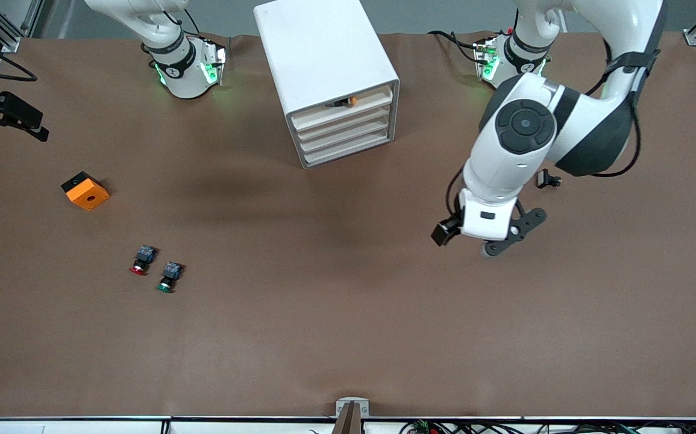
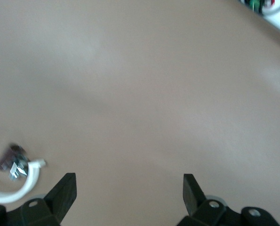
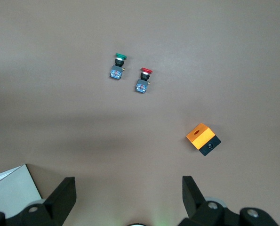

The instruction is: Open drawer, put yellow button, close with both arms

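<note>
The white cabinet point(image 1: 329, 54) stands near the robots' bases. Its topmost drawer point(image 1: 348, 113) sits about in line with the three drawers below. The yellow button point(image 1: 344, 102) lies in that drawer, showing above its front. My left gripper point(image 1: 513, 232) is open and empty, hanging over bare table toward the left arm's end, nearer the front camera than the cabinet; its fingers point(image 2: 64, 193) show only tabletop between them. My right gripper point(image 3: 129, 195) is open and empty, high over the table; its fingers show at the left edge of the front view.
A red-capped button point(image 1: 141, 261) and a green-capped button point(image 1: 169, 277) lie together toward the right arm's end. An orange and black block point(image 1: 85, 191) lies near them. A small black part point(image 1: 548, 179) lies by the left arm. A cabinet corner point(image 3: 8, 188) shows in the right wrist view.
</note>
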`<state>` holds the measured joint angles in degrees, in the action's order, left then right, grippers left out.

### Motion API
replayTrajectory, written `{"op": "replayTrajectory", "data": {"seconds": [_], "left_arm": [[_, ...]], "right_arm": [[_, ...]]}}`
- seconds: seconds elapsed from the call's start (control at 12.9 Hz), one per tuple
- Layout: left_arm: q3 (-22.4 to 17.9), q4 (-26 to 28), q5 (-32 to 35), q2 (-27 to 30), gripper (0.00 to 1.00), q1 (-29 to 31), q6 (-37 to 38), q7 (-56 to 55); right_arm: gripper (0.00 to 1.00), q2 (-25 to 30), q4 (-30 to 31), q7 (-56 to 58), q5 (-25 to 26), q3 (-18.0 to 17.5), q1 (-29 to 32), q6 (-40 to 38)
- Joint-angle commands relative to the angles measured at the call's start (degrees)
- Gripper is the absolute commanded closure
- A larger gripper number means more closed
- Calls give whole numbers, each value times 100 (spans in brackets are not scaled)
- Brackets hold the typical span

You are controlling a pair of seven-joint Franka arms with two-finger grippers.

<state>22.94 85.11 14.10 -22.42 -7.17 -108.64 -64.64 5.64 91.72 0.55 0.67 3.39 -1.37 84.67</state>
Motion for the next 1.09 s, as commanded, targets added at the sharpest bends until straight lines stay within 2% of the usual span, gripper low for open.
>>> {"op": "replayTrajectory", "data": {"seconds": [0.0,0.23,0.85,0.93,1.01], "left_arm": [[26,50,207,264,0,434,98,1009],[35,6,207,405,0,865,167,1882],[61,-91,15,1266,0,1674,1160,4044],[1,-73,-177,1450,0,1727,1257,4403],[-235,-38,-397,1660,0,1754,1379,4729]], "right_arm": [[0,-28,-102,7,-76,-67,102,-73],[0,-28,-102,7,-85,-67,102,-73],[0,-28,-119,-2,-85,-75,102,-73],[0,-28,-111,-2,-85,-75,102,-73],[0,-28,-110,-2,-85,-75,102,-73]]}}
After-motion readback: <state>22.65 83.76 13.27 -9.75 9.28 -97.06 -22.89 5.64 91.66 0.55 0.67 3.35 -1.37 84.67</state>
